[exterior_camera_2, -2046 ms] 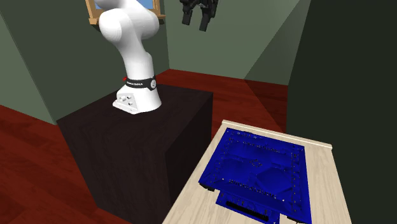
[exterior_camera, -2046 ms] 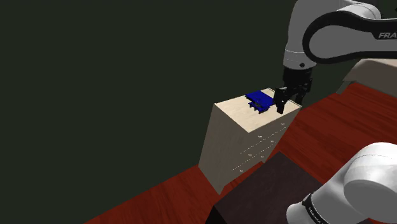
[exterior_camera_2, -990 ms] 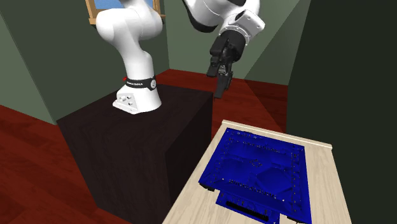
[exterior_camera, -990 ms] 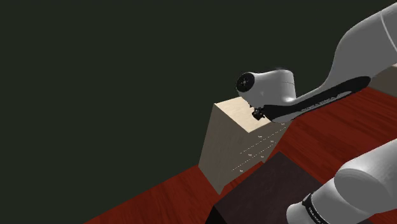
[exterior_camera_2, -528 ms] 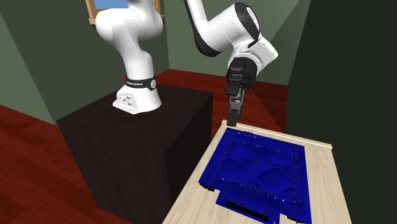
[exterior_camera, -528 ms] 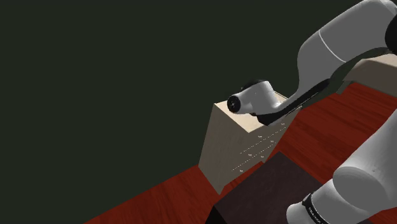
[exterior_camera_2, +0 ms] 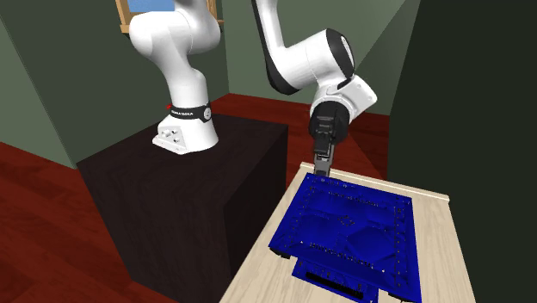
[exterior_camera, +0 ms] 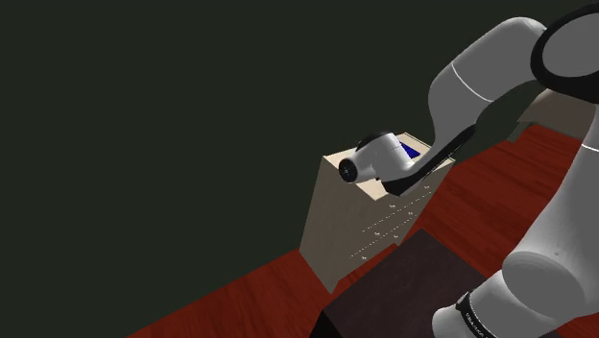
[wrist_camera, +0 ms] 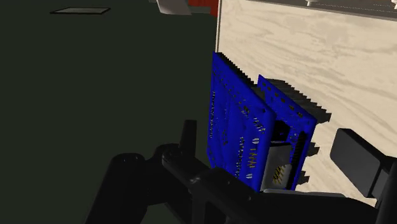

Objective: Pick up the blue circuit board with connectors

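Note:
The blue circuit board lies flat on a pale wooden cabinet top, with dark connectors along its near edge. My gripper points down at the board's far edge, the side toward the stand. In the wrist view the board stands between the two black fingers, which are apart on either side of it; my gripper is open. In the shoulder view my white wrist covers most of the board, leaving a small blue patch.
The pale cabinet stands on a red wood floor. The dark box stand with the arm's base is close beside it. Green walls and a framed picture lie behind. A dark wall fills the shoulder view's left.
The arm has swung down from high above the stand to the board's far edge. In the shoulder view the wrist now covers most of the board. The board has not moved.

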